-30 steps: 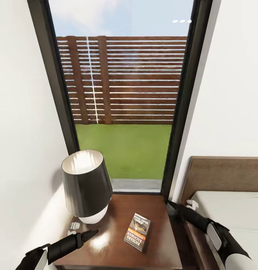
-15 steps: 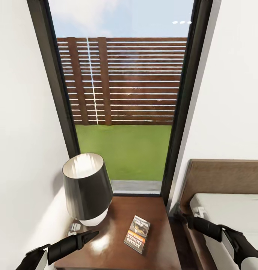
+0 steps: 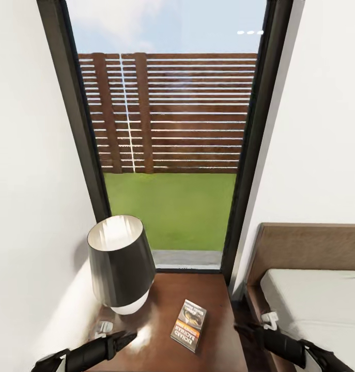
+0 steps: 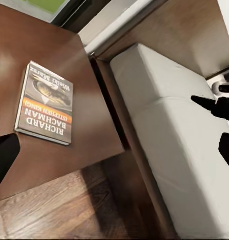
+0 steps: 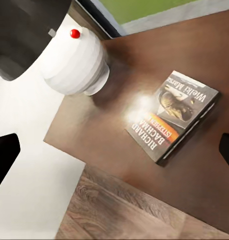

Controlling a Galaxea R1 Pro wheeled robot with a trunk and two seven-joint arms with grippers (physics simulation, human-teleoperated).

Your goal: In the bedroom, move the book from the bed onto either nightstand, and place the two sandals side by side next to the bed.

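Observation:
The book (image 3: 189, 325) lies flat on the nightstand (image 3: 213, 294), cover up, to the right of a lamp. The left wrist view shows the book (image 4: 44, 102) near the nightstand's (image 4: 24, 55) front edge, and the right wrist view shows the book (image 5: 172, 115) too. My left gripper (image 3: 118, 335) hovers open over the nightstand's front left corner. Over the gap between nightstand and bed (image 3: 311, 299), my right gripper (image 3: 255, 323) is open and holds nothing. The sandals are out of view.
A black-shaded lamp (image 3: 120, 261) with a white base (image 5: 77, 60) stands on the nightstand's left rear. A tall dark-framed window (image 3: 172, 155) is behind it and a white wall (image 3: 27, 206) is at the left. The brown headboard (image 3: 311, 248) rises at the right. Wood floor (image 4: 69, 210) lies in front.
My right arm has drawn back from beside the headboard toward the bottom of the head view. The view has tipped slightly. The book has stayed where it lies.

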